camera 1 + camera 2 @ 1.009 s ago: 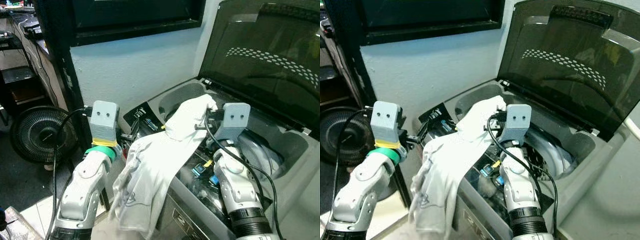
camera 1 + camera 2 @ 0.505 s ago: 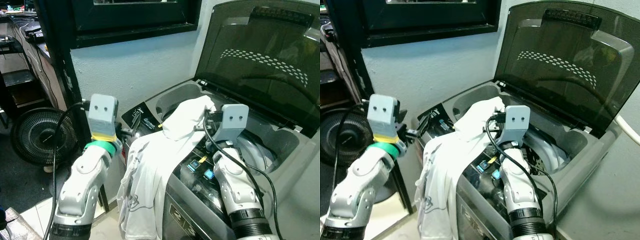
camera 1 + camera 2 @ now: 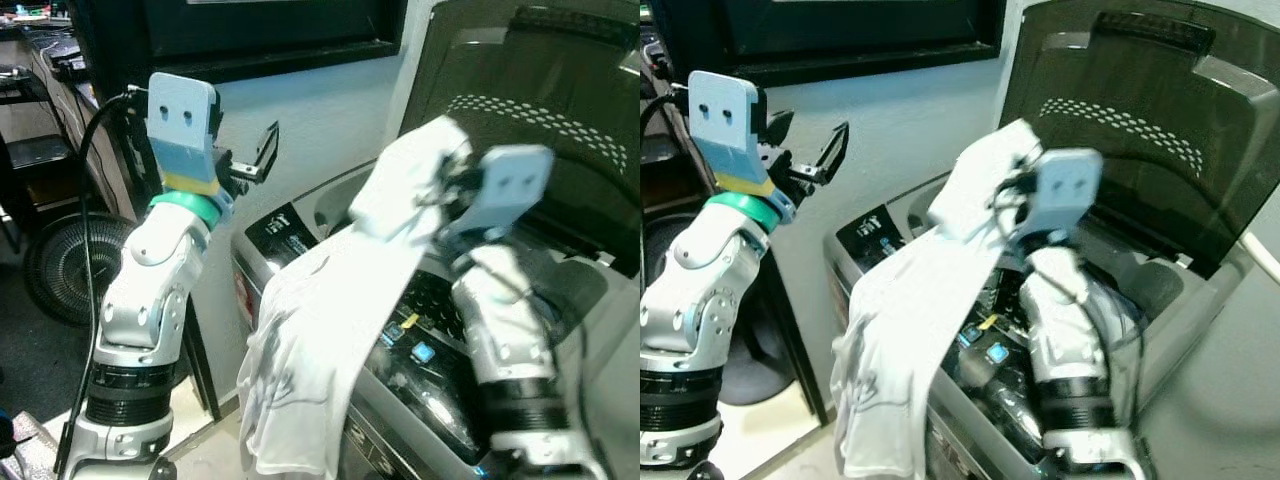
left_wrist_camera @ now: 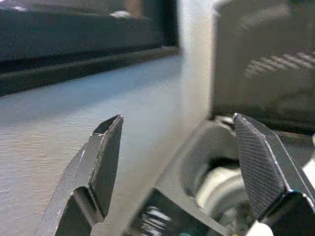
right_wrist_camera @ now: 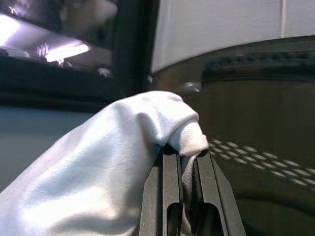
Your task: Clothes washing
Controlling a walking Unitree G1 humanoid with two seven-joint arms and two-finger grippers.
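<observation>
A white garment point(image 3: 330, 330) hangs from my right gripper point(image 5: 183, 147), which is shut on a bunched fold of it, raised above the open top-loading washing machine point(image 3: 560, 300). The cloth drapes down over the washer's front edge and control panel point(image 3: 285, 232) toward the floor. The dark translucent lid point(image 3: 560, 110) stands open behind. My left gripper point(image 3: 252, 160) is held high to the left of the washer, near the wall, open with nothing between its fingers point(image 4: 106, 147).
A black floor fan point(image 3: 50, 270) stands at the left on the floor. A dark window frame point(image 3: 280, 50) runs along the pale wall above the washer. Shelving with clutter point(image 3: 30, 60) fills the far left.
My right gripper has lifted the white garment higher above the washer. My left arm has risen from beside the washer to shoulder height near the wall. The camera shifted slightly.
</observation>
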